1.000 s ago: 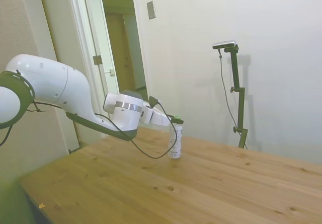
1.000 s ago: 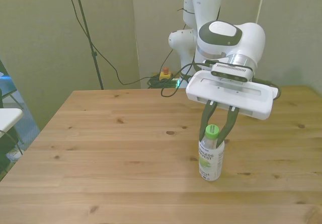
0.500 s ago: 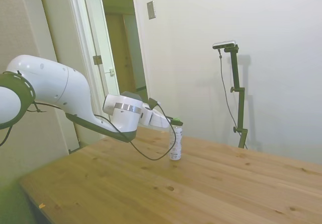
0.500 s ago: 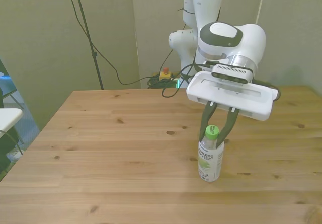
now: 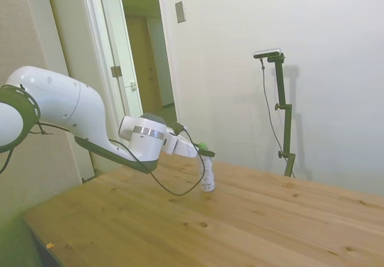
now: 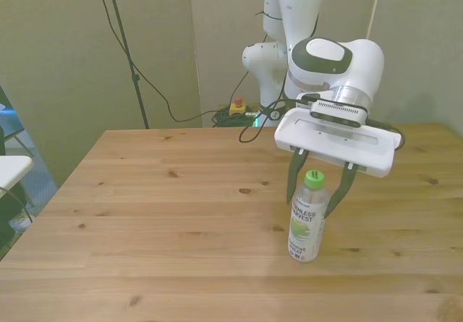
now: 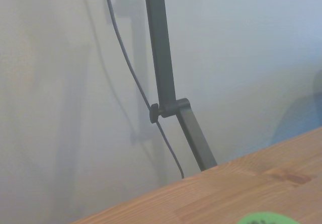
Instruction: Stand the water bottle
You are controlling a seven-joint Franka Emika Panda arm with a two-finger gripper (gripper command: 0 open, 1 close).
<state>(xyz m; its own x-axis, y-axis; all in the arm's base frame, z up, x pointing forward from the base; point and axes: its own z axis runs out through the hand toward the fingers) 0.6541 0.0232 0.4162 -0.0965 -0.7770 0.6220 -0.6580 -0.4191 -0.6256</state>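
Note:
The water bottle, clear with a green cap and a white label, stands upright on the wooden table. In the side view the water bottle stands just past the end of the arm. My gripper is open, with one finger on each side of the bottle's upper part and a gap to it only on the front view's left. The gripper sits at the height of the bottle's neck. Only the edge of the green cap shows in the wrist view.
A cable hangs from the wrist down to just above the tabletop. The bottle stands on the front view's right half of the table, and bare wood spreads to the front view's left of it.
The fingers were close around the bottle's neck and have spread apart. The hand has lowered a little and drawn back toward the base. The bottle stays standing.

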